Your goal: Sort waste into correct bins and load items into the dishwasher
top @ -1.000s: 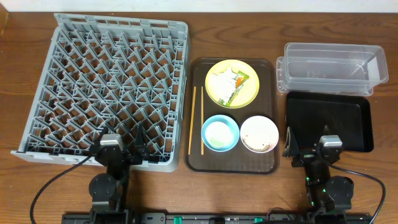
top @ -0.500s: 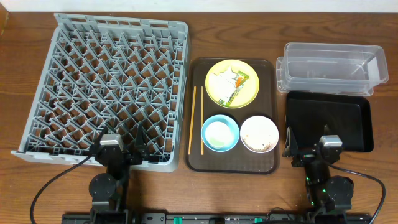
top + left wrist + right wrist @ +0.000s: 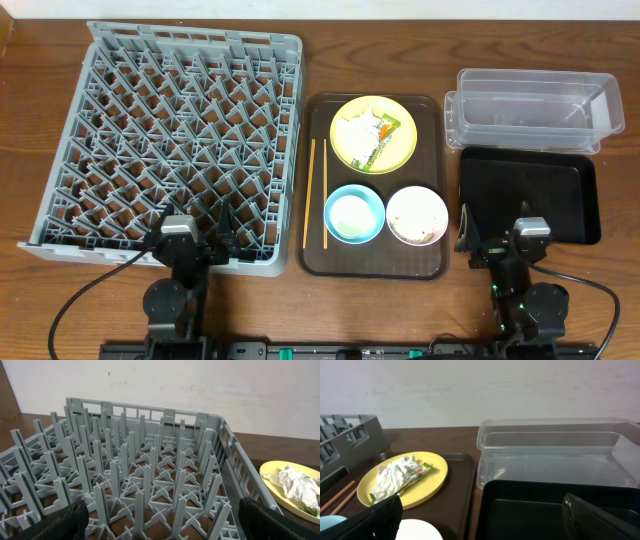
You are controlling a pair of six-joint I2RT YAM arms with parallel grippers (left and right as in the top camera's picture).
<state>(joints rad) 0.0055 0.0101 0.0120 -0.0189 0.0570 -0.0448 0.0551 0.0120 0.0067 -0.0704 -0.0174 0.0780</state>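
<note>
Dish rack (image 3: 195, 40), table's 9 o'clock, unloaded; our left gripper (image 3: 162, 522), fingers spread, at its near wall. Crumpled wrapper (image 3: 362, 128) on yellow-green plate (image 3: 400, 150), 12 o'clock of brown tray (image 3: 430, 175): we should pinch its bunched crown, lift straight. Right gripper (image 3: 482, 520), fingers apart, near black tray (image 3: 540, 180).

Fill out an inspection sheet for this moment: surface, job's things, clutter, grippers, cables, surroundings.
Surface: wooden table.
Job's things: rack on the left, nothing in it. The brown tray in the middle holds the plate with the wrapper on it, the blue bowl, the white bowl with brownish bits inside, and the chopsticks. The clear tub and black tray on the right both hold nothing.
Clutter: nothing seen.
Grippers: left gripper and right gripper are open and hold nothing.
Cables: a black cable loops by each arm's base.
Surroundings: white wall behind the table.
</note>
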